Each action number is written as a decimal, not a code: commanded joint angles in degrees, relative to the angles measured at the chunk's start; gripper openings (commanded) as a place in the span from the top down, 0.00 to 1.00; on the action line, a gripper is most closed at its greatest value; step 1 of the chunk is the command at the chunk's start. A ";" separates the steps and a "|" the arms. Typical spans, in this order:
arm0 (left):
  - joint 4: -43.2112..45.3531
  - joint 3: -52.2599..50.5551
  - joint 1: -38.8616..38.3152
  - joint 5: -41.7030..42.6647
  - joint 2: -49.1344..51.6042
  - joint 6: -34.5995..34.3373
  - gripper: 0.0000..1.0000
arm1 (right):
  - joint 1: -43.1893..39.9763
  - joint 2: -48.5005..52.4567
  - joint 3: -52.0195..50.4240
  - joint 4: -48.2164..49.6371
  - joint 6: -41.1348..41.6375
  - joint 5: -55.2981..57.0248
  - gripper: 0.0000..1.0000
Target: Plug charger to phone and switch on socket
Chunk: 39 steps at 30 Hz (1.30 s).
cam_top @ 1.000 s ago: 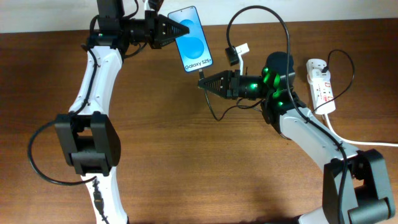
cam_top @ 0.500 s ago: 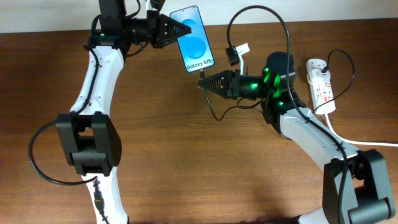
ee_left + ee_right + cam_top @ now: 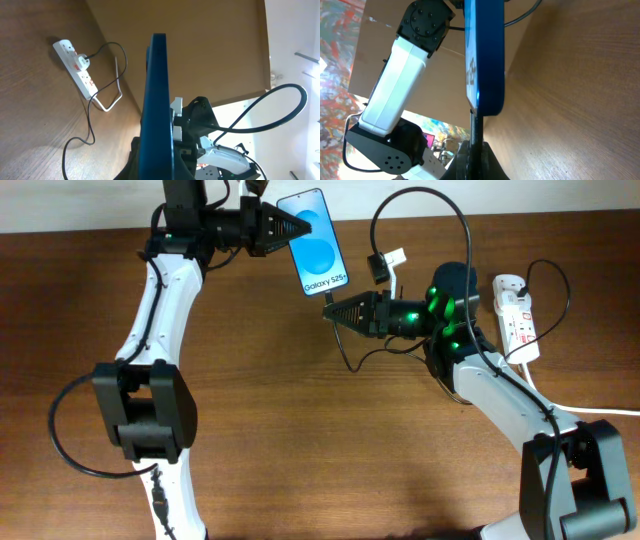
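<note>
My left gripper (image 3: 290,226) is shut on the phone (image 3: 316,242), a blue-screened "Galaxy S25+", and holds it above the table at the back; in the left wrist view the phone (image 3: 159,95) shows edge-on. My right gripper (image 3: 332,310) is shut on the charger plug (image 3: 327,298), whose tip meets the phone's lower edge. In the right wrist view the plug (image 3: 475,127) rises straight into the phone's end (image 3: 485,55). The black cable (image 3: 420,200) loops back over the arm. The white socket strip (image 3: 516,316) lies at the right with a plug in it.
The thick white cord (image 3: 590,408) runs from the strip off the right edge. A black cable loop (image 3: 352,362) hangs under the right gripper onto the wooden table (image 3: 300,440). The strip also shows in the left wrist view (image 3: 76,67).
Both grippers have shifted slightly right with the phone and plug together. The plug tip stays at the phone's lower edge.
</note>
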 commanded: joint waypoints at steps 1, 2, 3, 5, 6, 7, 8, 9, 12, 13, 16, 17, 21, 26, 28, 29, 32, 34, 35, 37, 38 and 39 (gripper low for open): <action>0.07 0.50 -2.23 3.30 -0.81 -0.24 1.00 | -0.66 0.44 0.46 0.70 -0.33 3.21 0.96; 0.07 0.50 -2.56 3.30 -0.81 -0.24 1.00 | -0.66 0.44 0.46 0.76 -0.33 3.34 0.96; 0.09 0.50 -2.86 3.30 -0.81 -0.24 1.00 | -0.66 0.44 0.48 1.09 -0.33 3.39 0.96; 0.07 0.50 -3.28 3.30 -0.81 -0.24 1.00 | -0.66 0.44 0.79 1.09 -0.33 3.41 0.96; 0.07 0.50 -3.32 3.30 -0.81 -0.24 1.00 | -0.66 0.44 0.92 1.09 -0.33 3.43 0.96; 0.07 0.50 -3.43 3.30 -0.81 -0.24 1.00 | -0.66 0.44 1.16 1.09 -0.33 3.54 0.96; 0.07 0.50 -3.56 3.30 -0.81 -0.24 1.00 | -0.70 0.44 1.46 1.09 -0.33 3.67 0.96; 0.07 0.50 -3.82 3.30 -0.81 -0.24 1.00 | -0.79 0.44 1.68 1.09 -0.35 3.82 0.96; 0.07 0.50 -4.44 3.30 -0.81 -0.24 1.00 | -1.86 0.44 2.08 1.07 -0.33 3.80 0.96; 0.04 0.50 -4.46 3.30 -0.81 -0.24 1.00 | -2.14 0.44 2.08 1.07 -0.33 3.80 0.96; 0.04 0.50 -5.03 3.30 -0.81 -0.24 1.00 | -2.49 0.44 2.32 1.09 -0.35 3.82 0.96; 0.04 0.50 -5.44 3.30 -0.81 -0.24 1.00 | -2.54 0.44 2.43 1.11 -0.35 3.96 0.96; -0.20 0.50 -6.34 3.32 -0.81 -0.24 1.00 | -2.54 0.44 2.73 1.11 -0.37 4.55 0.96; -1.20 0.50 -7.45 3.32 -0.81 -0.22 1.00 | -2.54 0.72 3.28 1.11 -0.35 4.66 0.96; -1.18 0.50 -7.43 3.32 -0.81 -0.22 1.00 | -2.54 0.85 3.50 1.09 -0.35 4.59 0.96; -1.18 0.50 -7.37 3.30 -0.81 -0.24 1.00 | -2.54 0.85 3.50 1.09 -0.35 4.42 0.96; -0.98 0.50 -6.82 3.30 -0.81 -0.24 1.00 | -2.51 0.85 3.48 1.05 -0.35 3.08 0.96; -1.01 0.50 -5.92 3.30 -0.81 -0.24 1.00 | -2.47 0.85 3.48 0.92 -0.37 2.23 0.96; -1.01 0.50 -5.38 3.30 -0.81 -0.24 1.00 | -2.47 0.85 3.48 0.70 -0.35 2.01 0.96; -1.01 0.50 -4.33 3.30 -0.81 -0.24 1.00 | -2.47 0.85 3.48 0.52 -0.37 1.60 0.89; -1.01 0.50 -3.98 3.30 -0.81 -0.24 1.00 | -2.47 0.85 3.48 0.37 -0.37 1.57 0.84; -1.01 0.50 -3.67 3.30 -0.81 -0.24 1.00 | -2.47 0.85 3.48 0.37 -0.37 1.53 0.83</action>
